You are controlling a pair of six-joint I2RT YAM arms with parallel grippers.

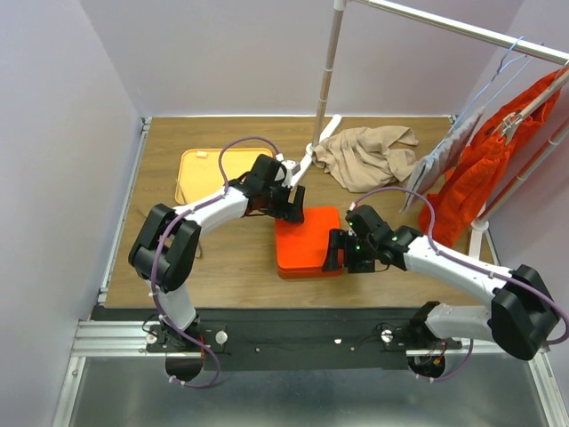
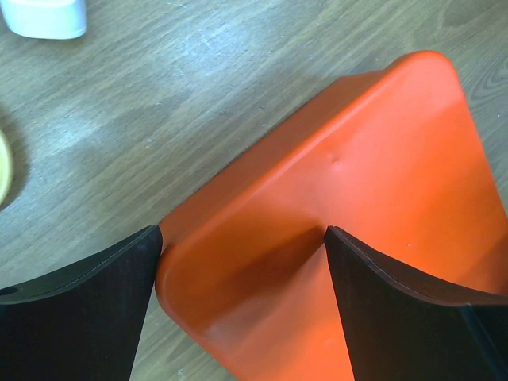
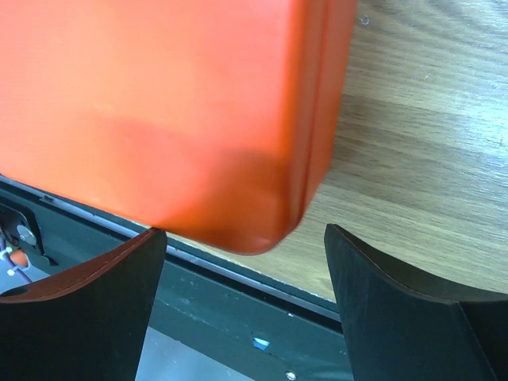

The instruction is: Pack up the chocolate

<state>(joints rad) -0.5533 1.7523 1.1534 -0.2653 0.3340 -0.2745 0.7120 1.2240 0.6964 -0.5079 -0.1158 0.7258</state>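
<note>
The box (image 1: 308, 241) sat on the table (image 1: 222, 267) between both tools, one corner under the left gripper (image 1: 292, 210), the opposite corner just ahead of the right gripper (image 1: 336, 252), the tray (image 1: 203, 174) off the left gripper's left, the cloth (image 1: 369, 153) beyond both.

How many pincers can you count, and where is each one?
2. The left pincer sits over the far left corner of the orange box. The right pincer is at its near right corner. Neither is hidden.
</note>
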